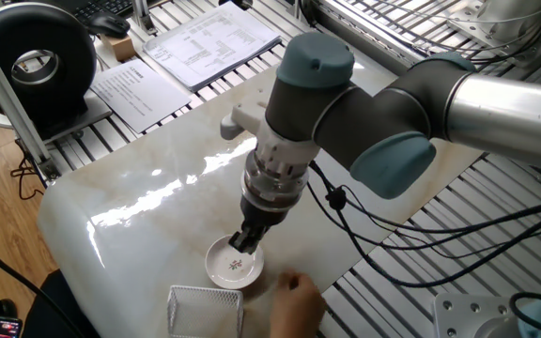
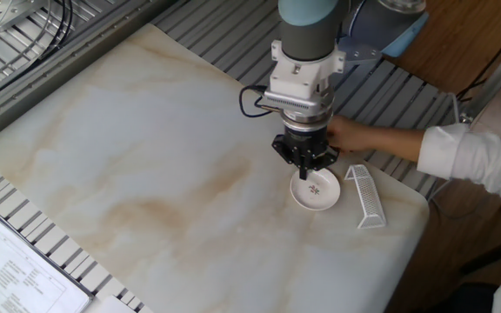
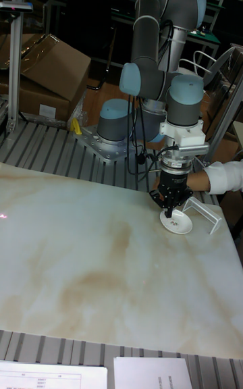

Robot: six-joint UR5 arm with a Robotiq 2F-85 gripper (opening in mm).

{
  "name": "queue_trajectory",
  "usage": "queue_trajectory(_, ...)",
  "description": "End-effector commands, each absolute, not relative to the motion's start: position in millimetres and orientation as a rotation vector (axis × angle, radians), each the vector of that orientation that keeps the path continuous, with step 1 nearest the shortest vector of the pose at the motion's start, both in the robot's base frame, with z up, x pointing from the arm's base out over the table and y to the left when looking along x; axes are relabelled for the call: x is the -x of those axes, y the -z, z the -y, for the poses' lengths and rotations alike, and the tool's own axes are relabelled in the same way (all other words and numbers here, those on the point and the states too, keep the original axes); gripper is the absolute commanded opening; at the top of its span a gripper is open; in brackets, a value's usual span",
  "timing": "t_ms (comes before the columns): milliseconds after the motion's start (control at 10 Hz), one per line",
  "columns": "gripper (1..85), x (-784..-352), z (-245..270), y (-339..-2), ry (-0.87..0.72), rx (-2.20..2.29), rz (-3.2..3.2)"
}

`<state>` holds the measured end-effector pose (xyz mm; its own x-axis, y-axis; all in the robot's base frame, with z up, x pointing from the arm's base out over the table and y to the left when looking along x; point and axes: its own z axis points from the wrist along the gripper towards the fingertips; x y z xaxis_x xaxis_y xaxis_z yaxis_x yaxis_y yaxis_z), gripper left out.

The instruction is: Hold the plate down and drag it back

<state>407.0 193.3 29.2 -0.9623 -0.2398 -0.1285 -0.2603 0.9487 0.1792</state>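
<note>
My pincer [image 2: 307, 172] points straight down, fingertips pinched together and pressing on the inner edge of the plate [image 2: 315, 191], which lies on the marble tabletop [image 2: 146, 174] at the right of the frame. Just right of it stands a wire-mesh basket [image 2: 366, 196]. A person's hand [image 2: 348, 135] reaches in behind my wrist.

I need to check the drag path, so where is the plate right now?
The plate lies on the marble table near its right corner in the other fixed view, under the gripper, with the wire basket just right.
</note>
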Motion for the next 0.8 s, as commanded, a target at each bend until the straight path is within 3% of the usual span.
queue_trajectory(0, 1.0, -408.2, -177.9, -36.0, -0.262, 0.426, -2.996)
queue_trajectory(400, 1.0, -388.3, -110.7, -63.8, -0.152, 0.629, -3.006)
queue_trajectory(700, 1.0, -381.2, -92.9, -62.1, -0.089, 0.642, -2.978)
